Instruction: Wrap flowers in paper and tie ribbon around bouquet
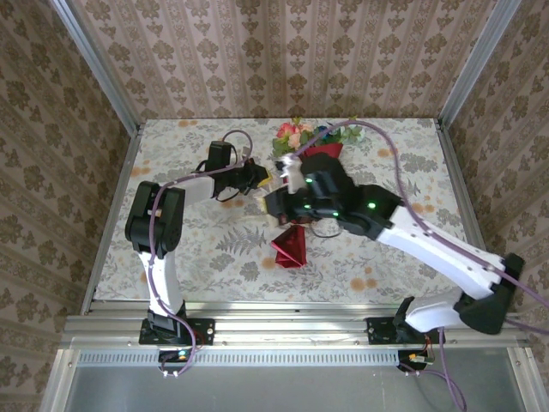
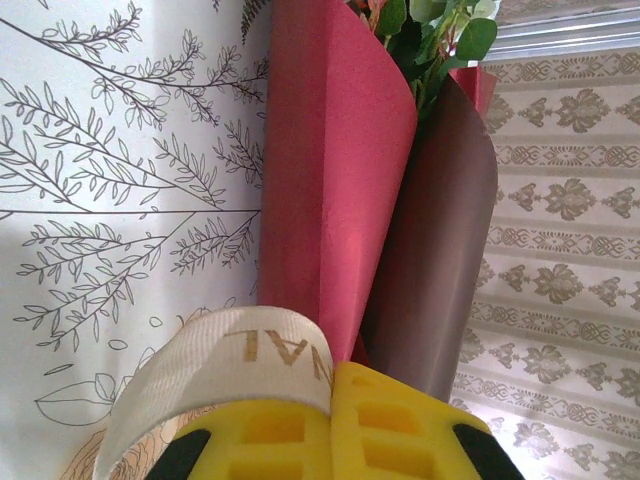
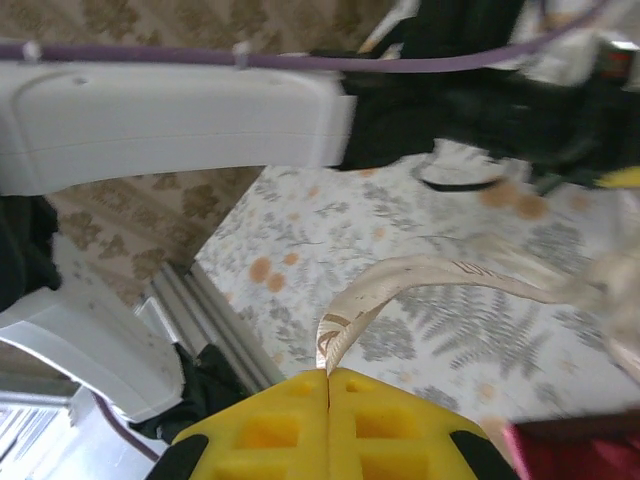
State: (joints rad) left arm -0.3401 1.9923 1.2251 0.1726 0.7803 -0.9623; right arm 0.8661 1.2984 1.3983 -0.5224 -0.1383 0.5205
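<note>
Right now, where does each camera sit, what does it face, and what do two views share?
Top external: overhead, looking down on the table; left arm and right arm show.
Left wrist: faces along the bouquet; left claw shut on the ribbon.
Right wrist: faces the table; right claw shut on the ribbon.
Shared: the ribbon.

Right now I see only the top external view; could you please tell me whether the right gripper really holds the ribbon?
Observer: Yes, in its wrist view the right gripper is shut on the ribbon.
Operator: And the other arm, please?
Observer: The left gripper is also shut on the ribbon, which loops out to its left.
Operator: Is the wrap closed?
Observer: The paper is rolled around the flowers, its red face in front of the maroon.
</note>
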